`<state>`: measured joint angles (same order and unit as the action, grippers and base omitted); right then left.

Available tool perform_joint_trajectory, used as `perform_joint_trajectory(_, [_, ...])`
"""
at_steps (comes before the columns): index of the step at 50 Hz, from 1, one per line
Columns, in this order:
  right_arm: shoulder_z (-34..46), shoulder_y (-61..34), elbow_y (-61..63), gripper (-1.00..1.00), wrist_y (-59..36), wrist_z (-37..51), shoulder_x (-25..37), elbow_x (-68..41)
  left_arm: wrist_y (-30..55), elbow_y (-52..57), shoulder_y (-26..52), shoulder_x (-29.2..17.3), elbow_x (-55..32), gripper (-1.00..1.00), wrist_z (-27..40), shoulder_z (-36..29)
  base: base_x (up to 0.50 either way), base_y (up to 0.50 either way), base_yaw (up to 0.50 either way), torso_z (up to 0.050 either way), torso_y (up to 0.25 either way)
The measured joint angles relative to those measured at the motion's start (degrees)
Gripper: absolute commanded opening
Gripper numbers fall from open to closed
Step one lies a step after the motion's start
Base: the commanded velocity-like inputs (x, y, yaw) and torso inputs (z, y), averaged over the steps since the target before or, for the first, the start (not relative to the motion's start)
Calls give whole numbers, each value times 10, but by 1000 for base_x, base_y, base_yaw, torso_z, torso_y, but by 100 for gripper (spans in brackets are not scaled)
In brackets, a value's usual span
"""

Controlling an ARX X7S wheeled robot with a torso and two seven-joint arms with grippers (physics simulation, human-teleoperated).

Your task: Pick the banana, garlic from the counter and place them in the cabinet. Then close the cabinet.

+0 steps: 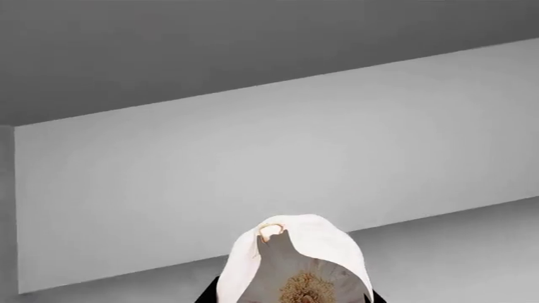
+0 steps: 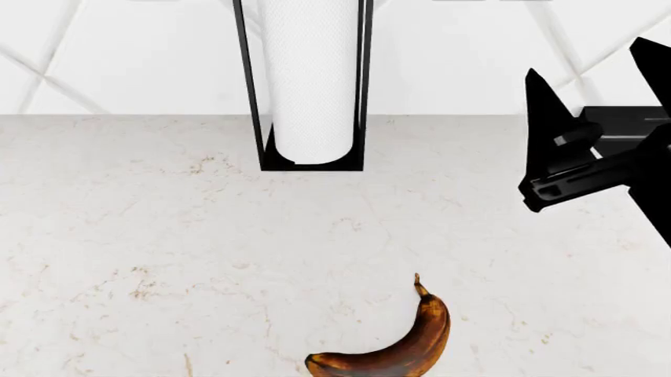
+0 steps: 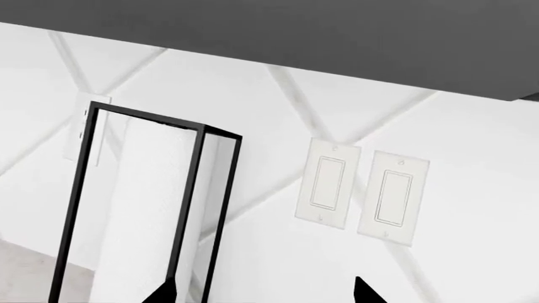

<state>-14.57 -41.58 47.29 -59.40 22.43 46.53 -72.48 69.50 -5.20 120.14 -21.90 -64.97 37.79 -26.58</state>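
The whitish garlic (image 1: 295, 265), with its brown root patch facing the camera, fills the space between the black jaws of my left gripper (image 1: 291, 298), which is shut on it. Behind it are plain grey panels (image 1: 269, 164) that look like the cabinet; I cannot tell whether the garlic is inside. The left gripper is outside the head view. The dark brown banana (image 2: 404, 345) lies on the white counter (image 2: 157, 236) near the front edge of the head view. My right gripper (image 2: 585, 59) hangs open and empty above the counter, to the right of and beyond the banana.
A tall paper-towel roll (image 2: 309, 78) in a black frame stands at the back of the counter against the wall. Two wall switches (image 3: 360, 192) sit to its right. A dark cabinet underside (image 3: 337, 38) runs above them.
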Motion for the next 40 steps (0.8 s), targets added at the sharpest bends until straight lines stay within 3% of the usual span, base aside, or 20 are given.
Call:
perform_joint_trajectory(3, [1,0,0,100,1,0,0,0,8,-3,1,2,-3,-100,6,7,-4,0,-2,-7,0])
perform_joint_trajectory(4, [1,0,0,100,1,1,0,0,10,-4,2,3,-4,100,8,8,0,0,-6,-13,0])
perform_joint_trajectory(23, [6,0,-4,100,5,3,2,0,19,0,1,-3,-15,100,27,19,0,0,0,-10,0])
perform_joint_trajectory(40, [5,3,-3,100,10,4,4,-2,-18,86,-44,-39,-28,100,14,8,0,0,0,-8,0])
